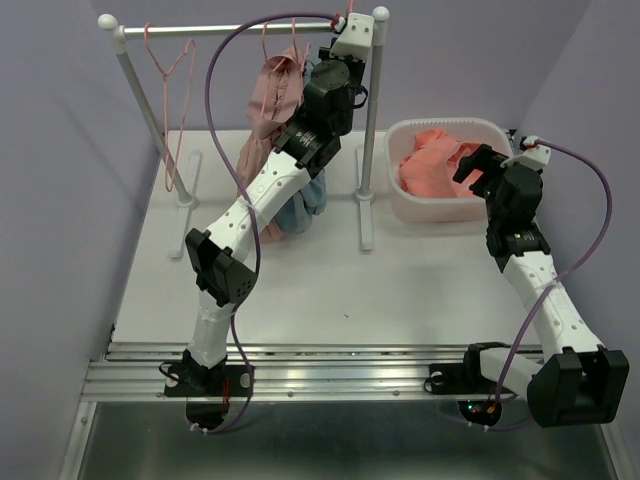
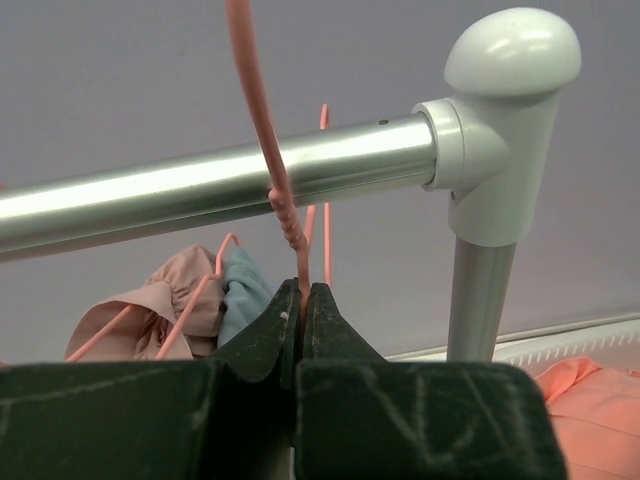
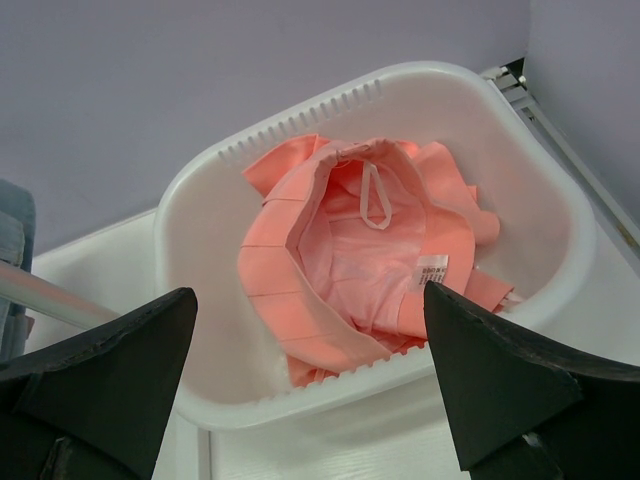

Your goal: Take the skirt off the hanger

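Skirt, orange, lies bunched in the white basket, waistband up, with a loop and a label showing. It touches no hanger. The basket stands on the table past the right end of the rail, near the table's right edge and close to the side wall.

The right gripper hangs over the basket's near rim. Its fingers are spread wide and released, one over each side of the skirt, touching nothing.

The left gripper reaches up just under the rail, and its fingers are clenched on the twisted neck of a pink wire hanger. That hanger's hook goes over the rail, with only a short stretch of bare rail between it and the right post.

Below the rail, left of the grip, hang a dusty-pink garment and a blue garment, pressed together. Farther left along the rail there is bare tube, then a bare pink hanger near the left end.

The back wall stands close behind the rail. On the rail's near side, open tabletop runs to the metal track at the table's near edge.
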